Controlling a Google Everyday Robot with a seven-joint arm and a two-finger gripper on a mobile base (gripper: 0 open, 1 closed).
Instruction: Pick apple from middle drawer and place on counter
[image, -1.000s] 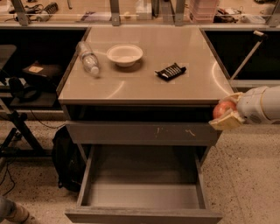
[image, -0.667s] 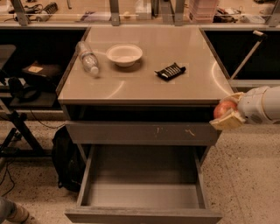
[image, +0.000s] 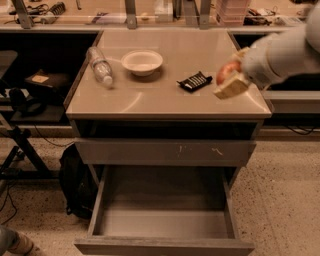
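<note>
My gripper (image: 230, 73) reaches in from the right and is shut on the apple (image: 225, 72), a small red fruit held between beige fingers (image: 232, 86). It hangs just above the right side of the beige counter (image: 165, 97), next to a black snack pack. The middle drawer (image: 162, 222) is pulled out below, and its grey floor is bare. Its plain front (image: 165, 247) is at the bottom of the view.
A white bowl (image: 142, 62), a plastic bottle lying on its side (image: 100, 67) and a black snack pack (image: 193, 81) are on the counter. A shut scratched drawer front (image: 165, 152) is above the open drawer. A black backpack (image: 75, 186) leans at the cabinet's left.
The arm has risen from beside the cabinet's right edge and moved left, carrying the apple to just above the counter's right side.
</note>
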